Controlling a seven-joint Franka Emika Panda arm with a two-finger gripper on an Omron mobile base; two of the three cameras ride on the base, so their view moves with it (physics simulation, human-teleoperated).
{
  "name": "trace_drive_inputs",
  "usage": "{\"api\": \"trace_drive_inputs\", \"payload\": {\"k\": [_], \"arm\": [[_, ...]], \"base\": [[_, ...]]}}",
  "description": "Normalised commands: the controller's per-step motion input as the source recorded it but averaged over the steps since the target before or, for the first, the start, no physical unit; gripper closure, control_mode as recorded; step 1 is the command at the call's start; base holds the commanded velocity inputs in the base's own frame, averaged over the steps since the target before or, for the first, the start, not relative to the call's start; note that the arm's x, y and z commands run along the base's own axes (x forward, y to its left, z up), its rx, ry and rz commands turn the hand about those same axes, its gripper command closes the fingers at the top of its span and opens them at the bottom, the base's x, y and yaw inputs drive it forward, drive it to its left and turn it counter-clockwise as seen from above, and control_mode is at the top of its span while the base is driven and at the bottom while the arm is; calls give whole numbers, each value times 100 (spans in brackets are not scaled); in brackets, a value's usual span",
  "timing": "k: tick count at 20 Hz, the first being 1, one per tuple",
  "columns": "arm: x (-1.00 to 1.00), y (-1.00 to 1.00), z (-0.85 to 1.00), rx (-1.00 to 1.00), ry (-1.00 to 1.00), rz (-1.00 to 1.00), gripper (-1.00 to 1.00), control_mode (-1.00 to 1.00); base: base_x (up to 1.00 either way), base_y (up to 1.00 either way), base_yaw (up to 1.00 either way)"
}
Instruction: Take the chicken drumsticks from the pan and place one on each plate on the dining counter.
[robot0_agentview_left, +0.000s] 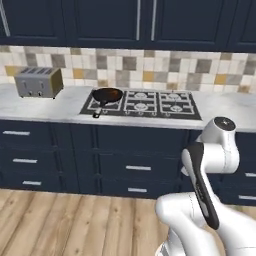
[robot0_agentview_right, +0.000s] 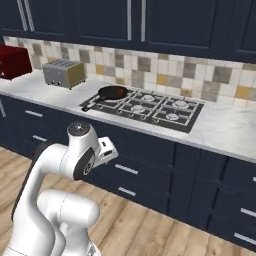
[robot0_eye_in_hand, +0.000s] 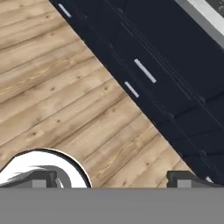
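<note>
Marble bench (robot0_agentview_left: 60, 107) carries the round black frying pan (robot0_agentview_left: 106, 96) on the back left burner; its small glossy drumsticks look slippery, best pinched mid-body. End effector (robot0_eye_in_hand: 111, 179) released, empty.

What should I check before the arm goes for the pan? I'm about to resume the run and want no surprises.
1. Pan located, on the back left burner of the hob: ok.
2. Drumsticks in the pan: something orange-brown shows inside, but too small to count: cannot tell.
3. Gripper open and holding nothing, pointing down at the wooden floor: ok.
4. Arm within reach of the pan: folded low in front of the drawers, well short of the worktop: not ok.
5. Path to the pan clear: the toaster stands apart, to its left: ok.
6. Plates and dining counter sighted: cannot tell.
</note>
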Motion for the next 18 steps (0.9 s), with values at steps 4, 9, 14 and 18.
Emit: {"api": "trace_drive_inputs", "payload": {"k": [4, 9, 14, 18], "arm": [[0, 0, 0, 0, 0, 0, -100, 100], [0, 0, 0, 0, 0, 0, -100, 100], [0, 0, 0, 0, 0, 0, -100, 100], [0, 0, 0, 0, 0, 0, -100, 100]], "base": [[64, 73, -42], [75, 72, -21], [82, 50, -8], [66, 23, 0]]}}
